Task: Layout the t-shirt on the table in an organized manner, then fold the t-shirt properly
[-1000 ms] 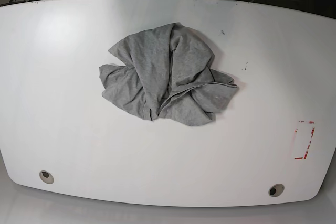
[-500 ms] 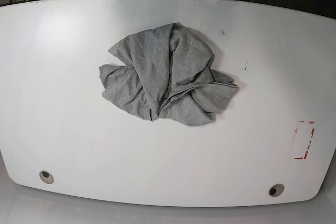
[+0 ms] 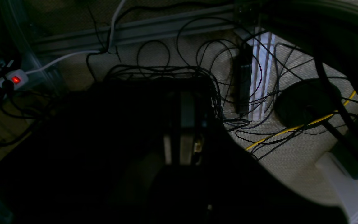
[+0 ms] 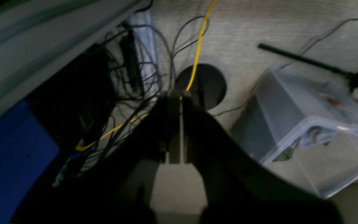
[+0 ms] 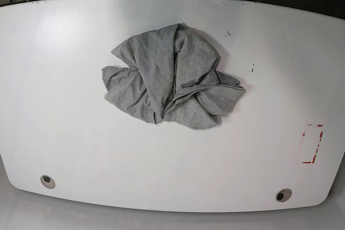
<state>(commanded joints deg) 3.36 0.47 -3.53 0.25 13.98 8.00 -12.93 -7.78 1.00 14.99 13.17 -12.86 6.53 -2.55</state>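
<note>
A wide glossy white table (image 5: 64, 106) fills the base view, with dark floor and cables beyond its far edge at twelve o'clock. The t-shirt (image 5: 171, 77) lies in a crumpled grey heap a little above the table's middle, folds running from twelve toward six o'clock, no sleeve or hem spread out, so the laying-out step looks not yet begun. A red dashed mark (image 5: 312, 144) sits near the table's four o'clock edge, and two round grommets (image 5: 47, 181) sit near the front edge at seven and five o'clock. Neither arm reaches over the table; both wrist cameras look down at carpet and tangled cables, which suggests the arms are parked behind the far edge. The right gripper (image 4: 175, 130) shows its fingers together, holding nothing. The left gripper (image 3: 180, 124) is so dark that I cannot tell whether it is apart or closed.
</note>
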